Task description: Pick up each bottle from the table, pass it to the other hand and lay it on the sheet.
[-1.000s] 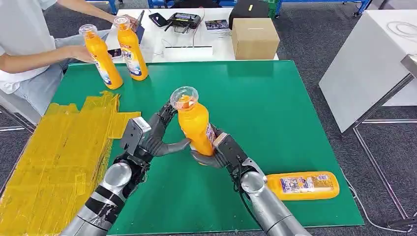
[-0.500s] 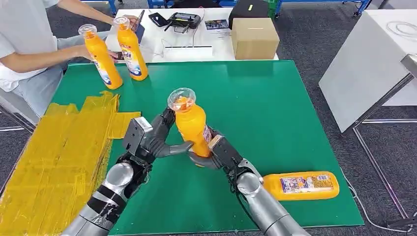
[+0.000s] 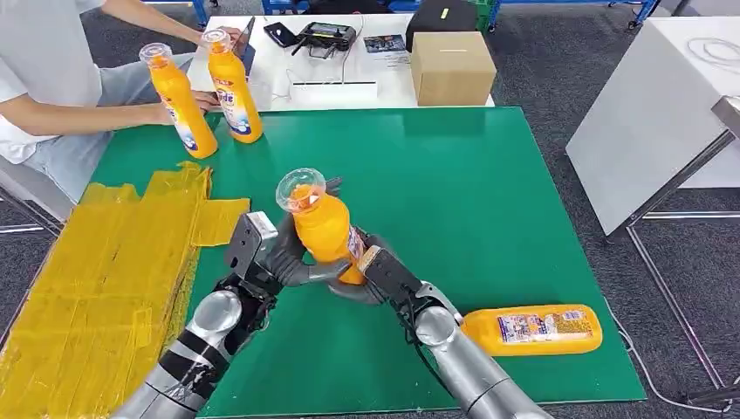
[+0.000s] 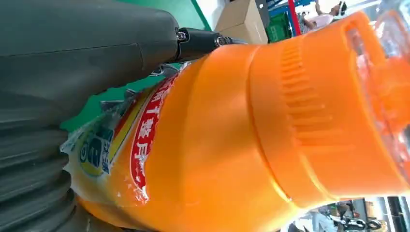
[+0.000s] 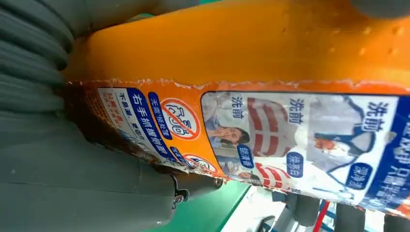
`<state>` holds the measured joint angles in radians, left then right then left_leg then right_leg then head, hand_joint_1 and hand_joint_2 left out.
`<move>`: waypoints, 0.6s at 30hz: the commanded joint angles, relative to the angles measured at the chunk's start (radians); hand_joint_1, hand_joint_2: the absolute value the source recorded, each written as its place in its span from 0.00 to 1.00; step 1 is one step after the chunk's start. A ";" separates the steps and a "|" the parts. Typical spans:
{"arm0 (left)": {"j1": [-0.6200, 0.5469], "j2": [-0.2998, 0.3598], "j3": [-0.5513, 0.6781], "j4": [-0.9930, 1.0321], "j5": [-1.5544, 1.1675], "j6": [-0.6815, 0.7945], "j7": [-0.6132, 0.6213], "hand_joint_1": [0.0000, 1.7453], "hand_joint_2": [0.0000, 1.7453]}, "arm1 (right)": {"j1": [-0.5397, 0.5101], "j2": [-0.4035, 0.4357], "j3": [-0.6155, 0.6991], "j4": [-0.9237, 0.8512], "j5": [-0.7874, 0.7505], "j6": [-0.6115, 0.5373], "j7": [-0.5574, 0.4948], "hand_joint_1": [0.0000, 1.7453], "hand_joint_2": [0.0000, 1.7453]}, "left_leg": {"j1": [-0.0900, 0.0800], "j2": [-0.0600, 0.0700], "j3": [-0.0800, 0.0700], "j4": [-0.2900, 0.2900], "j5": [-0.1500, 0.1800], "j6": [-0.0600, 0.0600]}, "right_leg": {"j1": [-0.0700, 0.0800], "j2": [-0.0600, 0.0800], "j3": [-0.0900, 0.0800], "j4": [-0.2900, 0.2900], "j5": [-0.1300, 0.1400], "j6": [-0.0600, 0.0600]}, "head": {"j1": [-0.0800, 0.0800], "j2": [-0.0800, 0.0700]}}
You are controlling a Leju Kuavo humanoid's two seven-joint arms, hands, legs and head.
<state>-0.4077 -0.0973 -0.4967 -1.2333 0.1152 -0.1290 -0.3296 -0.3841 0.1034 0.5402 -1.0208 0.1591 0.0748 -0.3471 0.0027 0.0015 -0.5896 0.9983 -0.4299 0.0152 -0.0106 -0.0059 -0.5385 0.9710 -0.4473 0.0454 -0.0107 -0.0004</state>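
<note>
An orange bottle (image 3: pixel 321 229) with a clear cap is held above the middle of the green mat (image 3: pixel 471 192), tilted toward the yellow sheet (image 3: pixel 96 279). My left hand (image 3: pixel 277 257) wraps its body, thumb across the front. My right hand (image 3: pixel 375 275) grips its lower end from the other side. Up close the bottle (image 4: pixel 232 135) lies against my left hand (image 4: pixel 72 72). Its label (image 5: pixel 266 125) sits against my right hand (image 5: pixel 72 183). A second orange bottle (image 3: pixel 532 329) lies flat near the mat's front right corner.
Two more orange bottles (image 3: pixel 181 103) (image 3: pixel 234 87) stand at the mat's far left corner, where a seated person's hand (image 3: pixel 161 112) reaches behind one. A cardboard box (image 3: pixel 451 67) and electronics sit on the white table behind. A white table (image 3: pixel 663 105) stands to the right.
The held bottle has shifted left and tipped toward the sheet. My left hand's fingers and thumb have closed around it, and both arms drifted left together.
</note>
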 commanded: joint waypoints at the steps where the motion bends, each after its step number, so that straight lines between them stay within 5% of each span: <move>1: -0.035 0.003 -0.020 0.058 0.013 0.019 -0.002 1.00 1.00 | -0.040 -0.002 0.046 0.063 0.002 0.001 -0.004 1.00 1.00 | 0.001 0.001 0.004 0.000 -0.002 -0.001 | 0.001 0.001 0.004 -0.001 -0.001 -0.001 | 0.000 0.000; 18: -0.026 0.001 -0.001 0.052 0.026 0.044 -0.008 1.00 1.00 | -0.036 -0.007 0.053 0.058 0.003 -0.005 -0.004 1.00 1.00 | 0.001 0.000 0.003 0.000 -0.001 0.000 | 0.001 0.001 0.003 -0.001 0.000 -0.001 | 0.000 0.000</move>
<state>-0.4058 -0.1030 -0.4993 -1.2295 0.1301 -0.0988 -0.3368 -0.3846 0.1091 0.5550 -1.0098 0.1614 0.0729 -0.3495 0.0027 0.0015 -0.5896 0.9983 -0.4299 0.0152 -0.0107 -0.0059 -0.5385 0.9710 -0.4473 0.0454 -0.0111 -0.0004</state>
